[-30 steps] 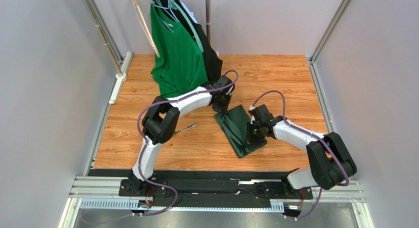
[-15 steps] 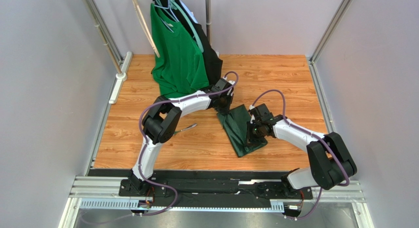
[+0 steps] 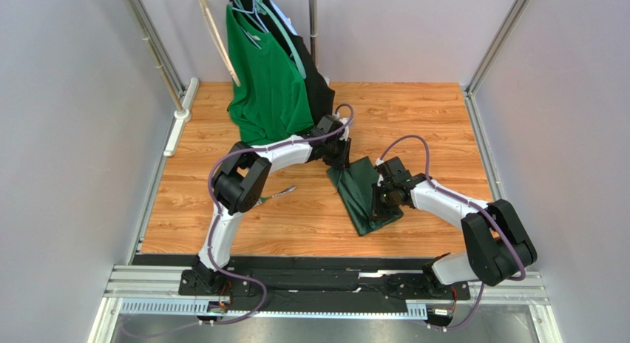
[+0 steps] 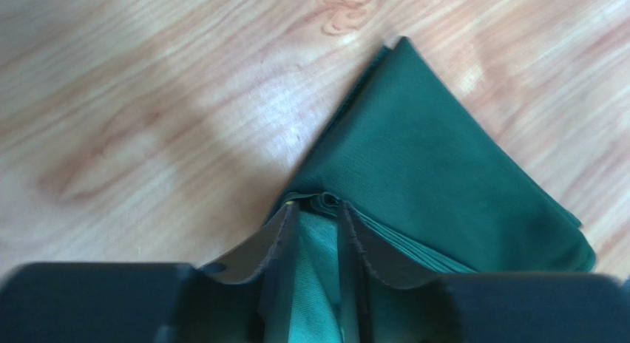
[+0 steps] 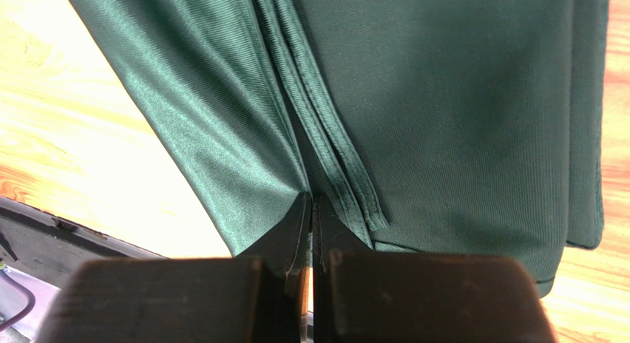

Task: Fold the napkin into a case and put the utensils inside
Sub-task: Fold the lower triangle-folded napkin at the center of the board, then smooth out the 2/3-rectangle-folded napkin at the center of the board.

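napkin (image 3: 359, 201) lies folded on the table (image 3: 296, 221), betw both arms. left gripper (image 4: 316, 219) jaws parted, cloth fold in the gap. right gripper (image 5: 311, 210) clenched tight, tips down on napkin's hem.

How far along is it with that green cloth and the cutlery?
Done: the dark green cloth napkin lies folded into a long narrow shape. In hand: right claw pinches its fold, left claw parted at its corner. To do: the slim silver utensil lies outside it.
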Tool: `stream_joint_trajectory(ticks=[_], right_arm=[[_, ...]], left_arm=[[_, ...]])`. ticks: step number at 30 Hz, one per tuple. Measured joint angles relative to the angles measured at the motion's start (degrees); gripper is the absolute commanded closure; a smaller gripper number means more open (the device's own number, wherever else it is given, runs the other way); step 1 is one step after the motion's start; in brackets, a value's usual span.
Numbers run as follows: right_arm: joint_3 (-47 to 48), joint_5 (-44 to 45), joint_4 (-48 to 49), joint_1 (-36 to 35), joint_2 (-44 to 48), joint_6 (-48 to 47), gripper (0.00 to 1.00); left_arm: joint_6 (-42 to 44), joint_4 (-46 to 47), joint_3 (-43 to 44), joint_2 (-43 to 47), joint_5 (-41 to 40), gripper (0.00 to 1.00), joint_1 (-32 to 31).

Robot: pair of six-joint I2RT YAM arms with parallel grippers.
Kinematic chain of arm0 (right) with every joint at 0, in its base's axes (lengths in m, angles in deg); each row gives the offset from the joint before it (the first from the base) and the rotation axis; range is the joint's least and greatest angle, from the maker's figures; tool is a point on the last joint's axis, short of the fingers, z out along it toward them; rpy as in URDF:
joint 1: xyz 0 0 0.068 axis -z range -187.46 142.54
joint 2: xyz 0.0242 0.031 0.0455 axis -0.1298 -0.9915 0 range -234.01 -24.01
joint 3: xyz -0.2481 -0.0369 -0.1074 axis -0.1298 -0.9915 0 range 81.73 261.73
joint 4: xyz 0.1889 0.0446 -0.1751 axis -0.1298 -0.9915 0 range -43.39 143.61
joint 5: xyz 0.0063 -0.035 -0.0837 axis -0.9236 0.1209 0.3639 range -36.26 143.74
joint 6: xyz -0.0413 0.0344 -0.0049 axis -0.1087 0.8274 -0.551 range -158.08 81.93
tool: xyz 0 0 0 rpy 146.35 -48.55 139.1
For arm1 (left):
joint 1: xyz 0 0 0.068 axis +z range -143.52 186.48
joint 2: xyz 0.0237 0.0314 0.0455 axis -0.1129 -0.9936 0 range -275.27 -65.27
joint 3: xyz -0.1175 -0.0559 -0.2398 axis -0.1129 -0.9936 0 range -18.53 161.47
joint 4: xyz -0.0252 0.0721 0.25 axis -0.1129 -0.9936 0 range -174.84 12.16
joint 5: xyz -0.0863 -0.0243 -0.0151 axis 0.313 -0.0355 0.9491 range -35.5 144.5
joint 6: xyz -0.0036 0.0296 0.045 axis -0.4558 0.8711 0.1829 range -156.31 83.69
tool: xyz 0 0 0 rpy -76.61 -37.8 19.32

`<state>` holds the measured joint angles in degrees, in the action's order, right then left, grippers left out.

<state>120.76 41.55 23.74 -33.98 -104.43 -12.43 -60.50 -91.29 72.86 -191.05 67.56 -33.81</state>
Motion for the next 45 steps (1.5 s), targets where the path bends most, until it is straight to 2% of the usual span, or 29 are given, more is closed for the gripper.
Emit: stream_joint_trajectory(ticks=[2, 4, 7, 8, 9, 14, 21, 22, 23, 25, 26, 28, 31, 33, 36, 37, 39, 40, 45], right_arm=[[0.0, 0.1, 0.2, 0.0, 0.0, 0.0, 1.00], [0.0, 0.2, 0.1, 0.0, 0.0, 0.0, 1.00], [0.2, 0.2, 0.0, 0.0, -0.1, 0.0, 1.00], [0.3, 0.3, -0.1, 0.0, -0.1, 0.0, 1.00], [0.4, 0.3, -0.1, 0.0, -0.1, 0.0, 1.00], [0.5, 0.5, -0.1, 0.1, -0.2, 0.0, 1.00], [0.5, 0.5, -0.1, 0.1, -0.5, 0.0, 0.99], [0.6, 0.5, -0.1, 0.1, -0.5, 0.0, 0.96], [0.6, 0.5, -0.2, 0.1, -0.6, 0.0, 0.87], [1.1, 0.5, -0.8, 0.1, -0.6, -0.2, 0.78], [1.6, 0.5, -1.3, 0.1, -0.6, -0.5, 0.69], [3.6, 0.5, -2.6, 0.1, -0.6, -1.0, 0.61], [8.8, 0.3, -4.0, 0.1, -0.7, -2.2, 0.57], [13.8, -0.8, -4.2, 0.1, -2.1, -2.9, 0.58], [19.5, -4.8, -1.4, 0.2, -6.2, -3.2, 0.67], [20.6, -6.8, -0.1, 0.2, -7.8, -3.2, 0.73], [21.7, -11.0, 3.0, 0.2, -11.3, -2.9, 0.79], [21.8, -12.9, 4.2, 0.2, -13.0, -2.6, 0.84], [21.8, -19.8, 8.7, 0.2, -20.7, -1.1, 0.91]], left_arm=[[0.5, -1.6, 0.0, 1.2, -0.5, 0.53, 0.0], [0.7, -3.3, 0.0, 3.3, -1.2, 0.55, -0.1], [0.3, -5.3, -0.3, 7.6, -2.2, 0.81, 0.0], [0.0, -5.8, -0.3, 9.1, -2.8, 0.97, 0.0], [-0.2, -6.2, -0.3, 10.3, -3.0, 1.00, 0.2], [-2.7, -6.1, -2.2, 13.4, -1.8, 1.00, 1.6], [-6.2, -4.3, -5.5, 8.7, 3.6, 1.00, 4.8], [-6.6, -3.6, -6.3, 7.8, 4.3, 1.00, 5.2], [-7.1, -3.1, -6.7, 6.8, 4.9, 1.00, 5.3], [-7.9, -2.3, -6.8, 4.7, 6.1, 1.00, 5.4], [-8.4, -1.7, -6.9, 3.7, 6.7, 1.00, 5.3], [-9.3, -0.5, -6.9, 3.2, 8.1, 1.00, 5.3], [-9.5, -0.4, -6.9, 3.2, 7.6, 1.00, 5.2], [-9.6, -0.5, -6.9, 3.2, 7.1, 1.00, 5.2], [-9.6, -0.6, -6.9, 3.2, 6.5, 1.00, 5.1], [-9.6, -0.7, -6.9, 3.3, 6.3, 1.00, 5.1], [-9.6, -0.8, -6.9, 3.3, 5.8, 1.00, 5.1], [-9.6, -0.9, -6.9, 3.4, 5.6, 1.00, 5.1], [-9.9, -1.3, -6.8, 3.5, 4.4, 1.00, 4.9]])
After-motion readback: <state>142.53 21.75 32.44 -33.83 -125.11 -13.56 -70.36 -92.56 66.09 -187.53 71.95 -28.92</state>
